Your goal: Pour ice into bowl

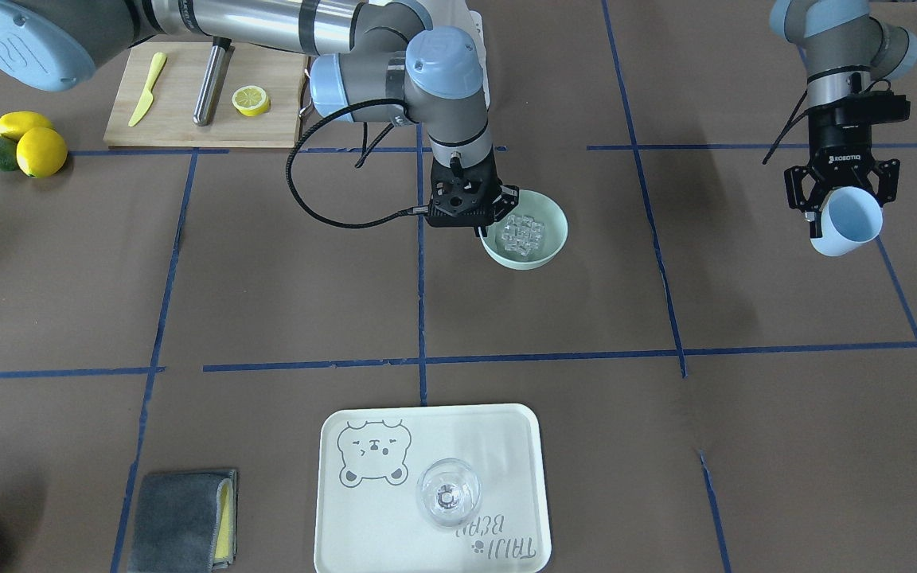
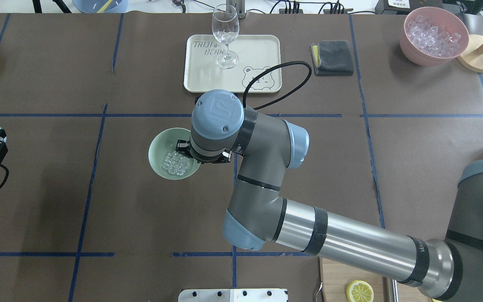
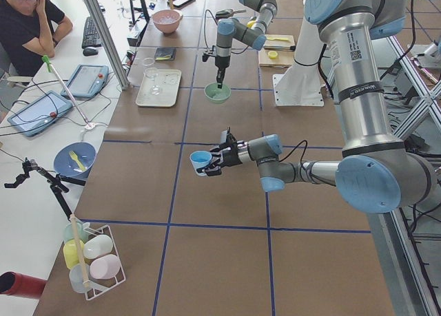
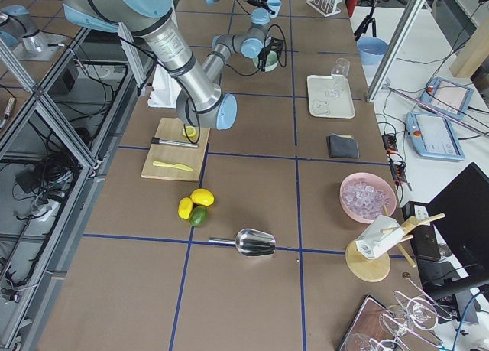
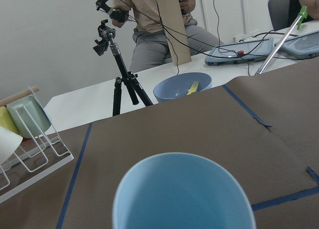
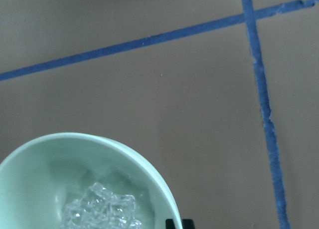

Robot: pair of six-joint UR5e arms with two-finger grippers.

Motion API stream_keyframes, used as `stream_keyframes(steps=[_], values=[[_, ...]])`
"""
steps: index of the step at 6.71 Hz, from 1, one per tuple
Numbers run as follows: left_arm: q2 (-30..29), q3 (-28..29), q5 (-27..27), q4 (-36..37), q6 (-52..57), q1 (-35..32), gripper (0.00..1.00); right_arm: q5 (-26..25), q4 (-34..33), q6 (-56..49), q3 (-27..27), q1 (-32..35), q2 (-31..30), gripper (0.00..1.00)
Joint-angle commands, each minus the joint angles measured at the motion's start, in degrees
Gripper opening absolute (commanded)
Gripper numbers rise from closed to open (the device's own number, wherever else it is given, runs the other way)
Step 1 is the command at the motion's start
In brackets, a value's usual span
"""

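Observation:
The pale mint-green bowl (image 1: 556, 224) is held just above the table's middle with a pile of clear ice cubes (image 1: 524, 232) in it. My right gripper (image 1: 484, 231) is over the bowl's rim and shut on it. In the right wrist view the rim (image 6: 99, 139) and the ice (image 6: 102, 211) fill the lower left, with the fingertips (image 6: 177, 223) at the rim. My left gripper (image 1: 844, 215) is shut on a light blue cup (image 1: 848, 227), held tilted above the table, far from the bowl. No ice shows inside the cup (image 5: 184, 194).
A cream tray (image 1: 347, 509) with a wine glass (image 1: 448, 493) lies in front of the bowl. A grey cloth (image 1: 184, 517), a pink bowl of ice (image 2: 432, 35), a cutting board (image 1: 180, 119) with a lemon half, and whole lemons (image 1: 33, 143) lie around.

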Motion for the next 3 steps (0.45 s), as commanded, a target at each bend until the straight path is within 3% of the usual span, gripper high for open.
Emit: stream_keyframes(steps=[1, 2, 3], values=[[-1.9, 2.6, 1.3, 0.4, -12.7, 2.9, 0.00, 1.6, -4.7, -3.7, 12.6, 4.2, -9.2, 0.00], [-3.5, 7.1, 9.1, 0.3, -16.7, 7.2, 0.00, 1.7, -6.5, -7.7, 17.9, 5.7, -13.9, 0.00], [-4.8, 7.9, 12.8, 0.6, -17.0, 9.8, 0.00, 2.9, -6.8, -11.6, 22.1, 7.6, -18.4, 0.00]])
